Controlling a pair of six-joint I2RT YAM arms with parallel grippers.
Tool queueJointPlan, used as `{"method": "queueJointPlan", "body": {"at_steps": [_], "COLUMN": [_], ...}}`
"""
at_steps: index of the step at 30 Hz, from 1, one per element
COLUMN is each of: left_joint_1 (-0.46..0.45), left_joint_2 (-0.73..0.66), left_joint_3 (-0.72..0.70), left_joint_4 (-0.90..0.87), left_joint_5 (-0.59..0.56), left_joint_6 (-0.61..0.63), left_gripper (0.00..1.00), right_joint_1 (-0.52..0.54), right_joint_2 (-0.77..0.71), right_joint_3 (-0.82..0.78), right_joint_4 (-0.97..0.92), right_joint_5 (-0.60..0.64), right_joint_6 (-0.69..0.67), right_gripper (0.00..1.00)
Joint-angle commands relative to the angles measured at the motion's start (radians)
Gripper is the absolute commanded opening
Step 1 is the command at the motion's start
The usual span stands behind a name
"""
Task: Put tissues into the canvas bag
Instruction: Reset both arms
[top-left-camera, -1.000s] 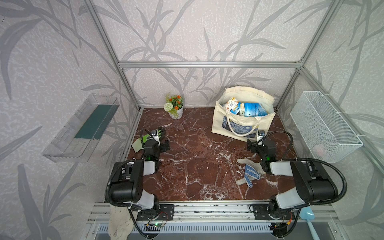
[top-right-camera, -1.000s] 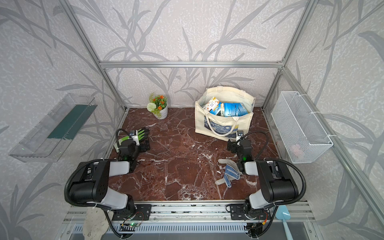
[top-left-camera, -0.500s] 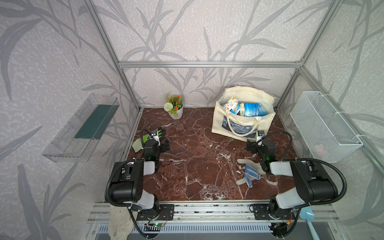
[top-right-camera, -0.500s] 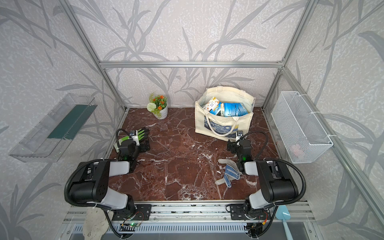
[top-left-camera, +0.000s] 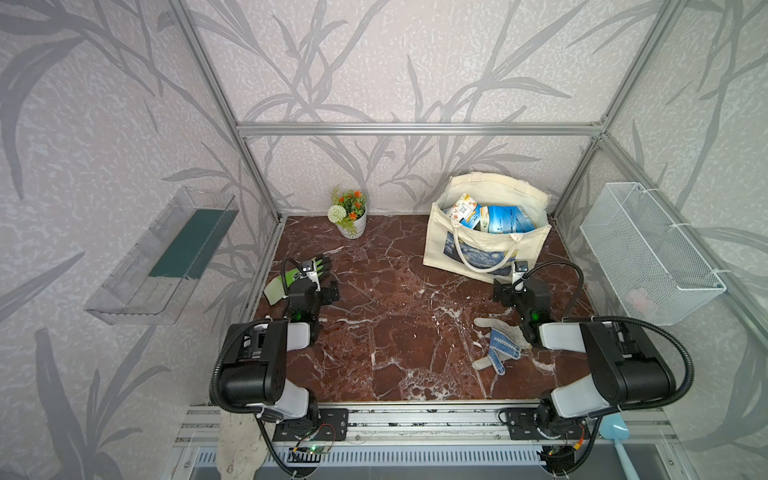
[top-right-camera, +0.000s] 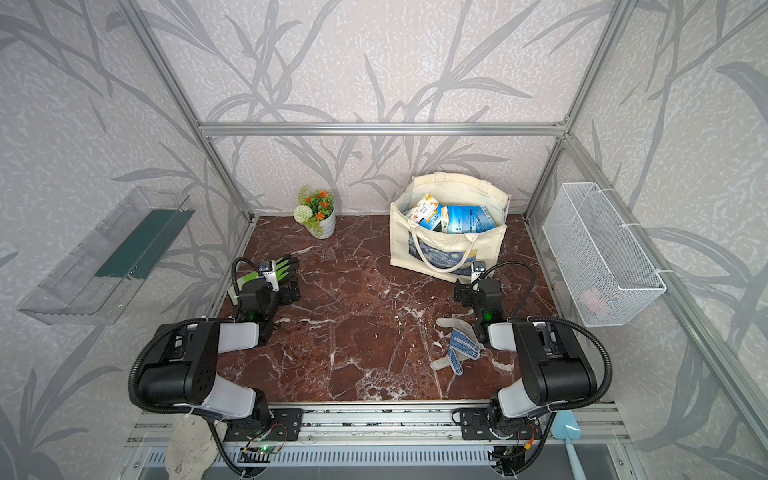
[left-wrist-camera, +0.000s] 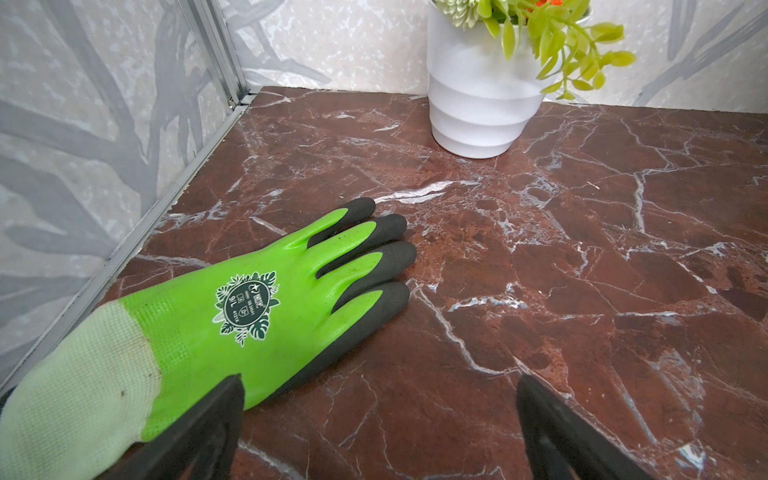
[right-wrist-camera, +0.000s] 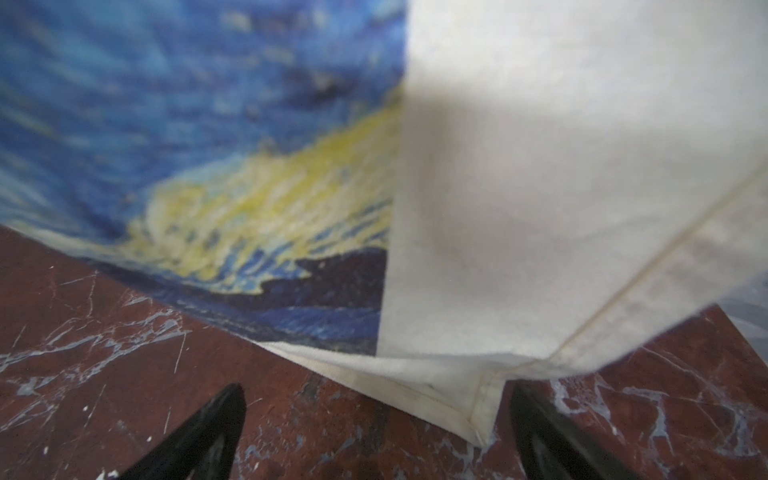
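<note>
The cream canvas bag (top-left-camera: 486, 249) (top-right-camera: 446, 249) with its blue swirl print stands open at the back right of the marble floor. Several blue-and-white tissues (top-left-camera: 500, 218) (top-right-camera: 461, 218) lie inside its mouth; I see none on the floor. My right gripper (top-left-camera: 509, 286) (right-wrist-camera: 378, 432) is open, a little above the floor just in front of the bag (right-wrist-camera: 540, 208), and the bag's bottom corner rests on the floor beyond its fingertips without being pinched. My left gripper (top-left-camera: 322, 286) (left-wrist-camera: 380, 428) is open and empty at the left side, over bare marble.
A green and black glove (left-wrist-camera: 249, 307) (top-left-camera: 291, 276) lies beside the left gripper near the left wall. A white-and-blue dotted glove (top-left-camera: 500, 345) lies beside the right forearm. A white flower pot (top-left-camera: 351, 220) stands at the back. A wire basket (top-left-camera: 648, 253) hangs on the right wall and a clear shelf (top-left-camera: 166, 257) on the left.
</note>
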Motion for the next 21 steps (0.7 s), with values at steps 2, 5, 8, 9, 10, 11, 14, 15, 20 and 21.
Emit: {"method": "queueJointPlan", "body": {"at_steps": [2,5,8,9,10,11,14,15,20,21], "left_joint_1": [-0.007,-0.008,-0.007,-0.009,-0.008,-0.011,-0.01,-0.01,-0.012,-0.013], "left_joint_2": [0.005,0.006,0.006,0.006,0.006,0.006,0.006,0.006,0.006,0.005], "left_joint_3": [0.019,0.019,0.02,0.021,0.021,0.021,0.021,0.021,0.021,0.021], "left_joint_4": [0.001,0.001,0.001,0.0,-0.002,-0.002,-0.002,-0.002,-0.002,-0.002], "left_joint_5": [-0.016,-0.016,-0.017,-0.019,-0.021,-0.022,-0.023,-0.023,-0.023,-0.024], "left_joint_6": [-0.012,-0.012,-0.01,-0.01,-0.01,-0.01,-0.01,-0.01,-0.009,-0.009], "left_gripper": [0.99,0.99,0.99,0.99,0.99,0.99,0.99,0.99,0.99,0.99], "right_joint_1": [0.014,0.02,0.02,0.021,0.02,0.02,0.022,0.025,0.048,0.055], "right_joint_2": [-0.017,0.004,0.077,0.063,0.028,-0.02,0.027,0.038,0.025,0.022], "right_joint_3": [-0.049,-0.273,-0.175,-0.126,-0.075,-0.04,-0.094,-0.072,-0.013,-0.019], "right_joint_4": [0.111,0.547,0.474,0.378,0.223,0.082,0.256,0.236,0.109,0.108], "right_joint_5": [-0.01,-0.121,-0.164,-0.154,-0.138,-0.13,-0.135,-0.091,0.09,0.099], "right_joint_6": [-0.03,-0.09,-0.104,-0.101,-0.094,-0.094,-0.101,-0.091,-0.042,-0.047], "right_gripper": [0.99,0.99,0.99,0.99,0.99,0.99,0.99,0.99,0.99,0.99]}}
